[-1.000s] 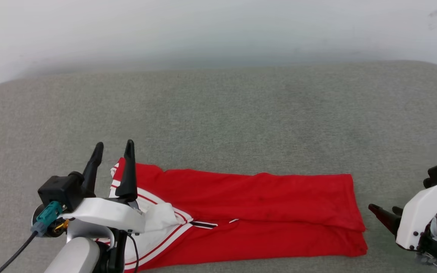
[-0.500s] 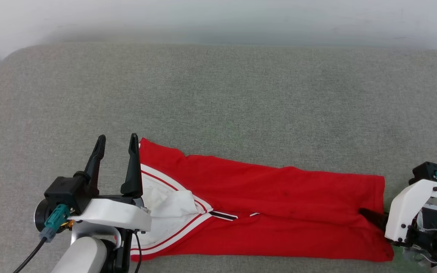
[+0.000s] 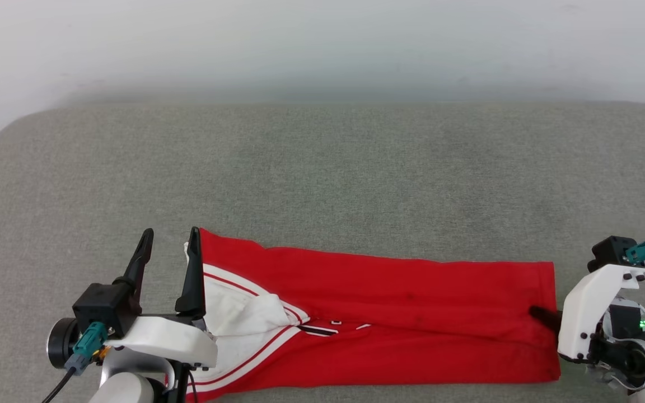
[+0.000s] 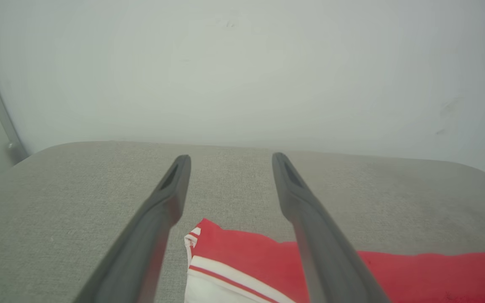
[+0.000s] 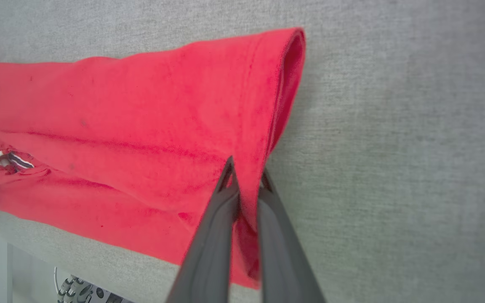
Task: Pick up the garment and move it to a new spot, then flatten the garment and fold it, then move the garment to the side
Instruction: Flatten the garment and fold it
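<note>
From where I stand, the garment [image 3: 389,313] lies as a long red strip along the near side of the grey cushion [image 3: 322,168], with the white sleeve and striped trim bunched at the robot's left end and the plain hem at its right. The right gripper [image 5: 246,170] is clamped on that hem — its wrist view shows the two fingers pressed almost together with a ridge of red cloth between them. The left gripper [image 3: 170,232] has its fingers spread with nothing between them, poised at the collar-end corner. That lopsidedness is what worries me. If the right arm lifts or drags now, only one end goes with it. The rest would likely trail and twist, the lengthwise fold would fall open, and the loose white sleeve would spill out first. The pinch also sits close to the hem's edge, and I can't tell whether it has every layer or just the top one. A thin bite could slip free, or peel one layer off another. The strip lies near the cushion's front edge too, so a pull toward the robot might tip part of it over the side. And if the left fingers come down carelessly, one could shove the corner into a wrinkle rather than catch it.
</note>
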Motion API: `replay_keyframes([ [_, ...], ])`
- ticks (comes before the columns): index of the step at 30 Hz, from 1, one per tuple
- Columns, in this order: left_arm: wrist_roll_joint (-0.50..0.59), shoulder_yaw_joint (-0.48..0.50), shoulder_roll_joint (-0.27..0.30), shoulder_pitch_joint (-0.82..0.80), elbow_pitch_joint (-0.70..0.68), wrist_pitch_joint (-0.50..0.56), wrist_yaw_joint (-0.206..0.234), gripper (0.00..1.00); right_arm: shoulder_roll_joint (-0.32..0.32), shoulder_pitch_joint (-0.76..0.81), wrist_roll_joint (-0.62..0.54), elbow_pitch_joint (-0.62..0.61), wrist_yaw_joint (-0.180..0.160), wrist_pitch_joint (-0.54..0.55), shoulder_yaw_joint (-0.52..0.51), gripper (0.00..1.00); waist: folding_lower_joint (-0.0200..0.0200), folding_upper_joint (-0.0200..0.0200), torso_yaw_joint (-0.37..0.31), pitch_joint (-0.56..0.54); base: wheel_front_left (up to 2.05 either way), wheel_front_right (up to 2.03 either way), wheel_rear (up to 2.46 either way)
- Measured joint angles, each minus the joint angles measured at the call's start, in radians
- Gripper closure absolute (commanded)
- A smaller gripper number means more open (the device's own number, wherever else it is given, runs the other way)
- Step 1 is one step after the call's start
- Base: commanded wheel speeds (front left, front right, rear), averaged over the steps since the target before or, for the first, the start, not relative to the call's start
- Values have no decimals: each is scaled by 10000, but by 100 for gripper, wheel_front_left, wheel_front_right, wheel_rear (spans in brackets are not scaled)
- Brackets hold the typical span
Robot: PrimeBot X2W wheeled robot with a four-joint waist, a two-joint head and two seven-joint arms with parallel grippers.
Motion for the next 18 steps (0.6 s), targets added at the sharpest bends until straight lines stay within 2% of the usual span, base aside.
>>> replay_keyframes([
  [5,-17,-10,48,230,-33,42,86,0,-230,163,-54,13,0,-23,-650,100,0,0,-353,-304,0,0,0],
  [12,-75,0,125,440,-228,86,186,0,-328,404,-372,-314,0,63,-2648,100,-1,0,-713,-538,0,0,0],
  [14,-75,-10,134,454,-267,88,192,0,-52,402,-295,-504,0,313,-3273,100,0,0,-760,-549,0,0,0],
  [18,-75,-54,144,465,-309,104,198,0,1160,328,794,-662,-2,1453,-4295,100,0,0,-791,-536,0,0,0],
])
